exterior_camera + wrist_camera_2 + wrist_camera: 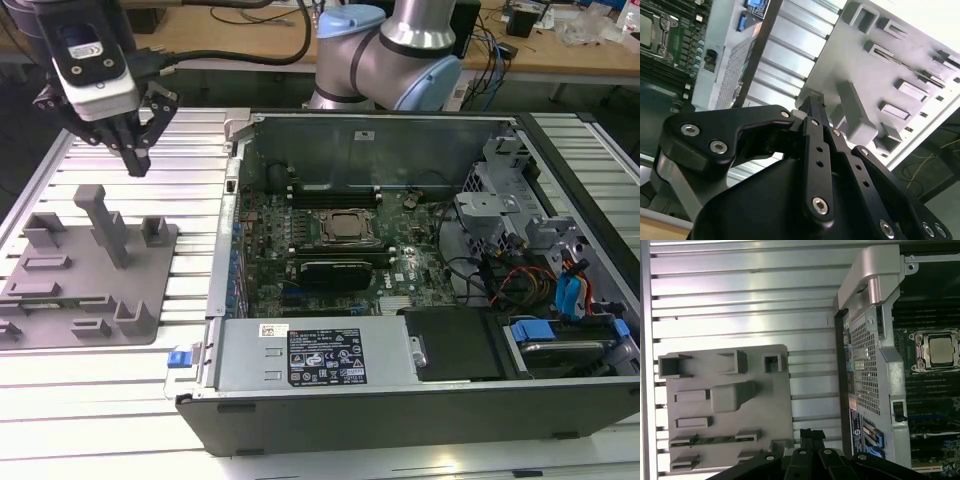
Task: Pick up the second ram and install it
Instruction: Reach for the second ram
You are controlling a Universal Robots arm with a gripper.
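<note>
Exterior view: my black two-finger gripper (137, 162) hangs over the ribbed aluminium table (100, 400), at the exterior view's left of the open dark metal computer case (400, 410).
Fingers (812, 114): pressed together, nothing pinched; same in both wrist views.
Fixture: flat grey plastic plate with slots and posts (95, 280), below me; my tips sit by its case-side edge in the first wrist view.
Second ram: thin green circuit-board stick (715, 440), apparently edge-on in a long slot of the plate, apart from me.
Case interior: green motherboard (300, 275), square silver processor socket (345, 228).
</note>
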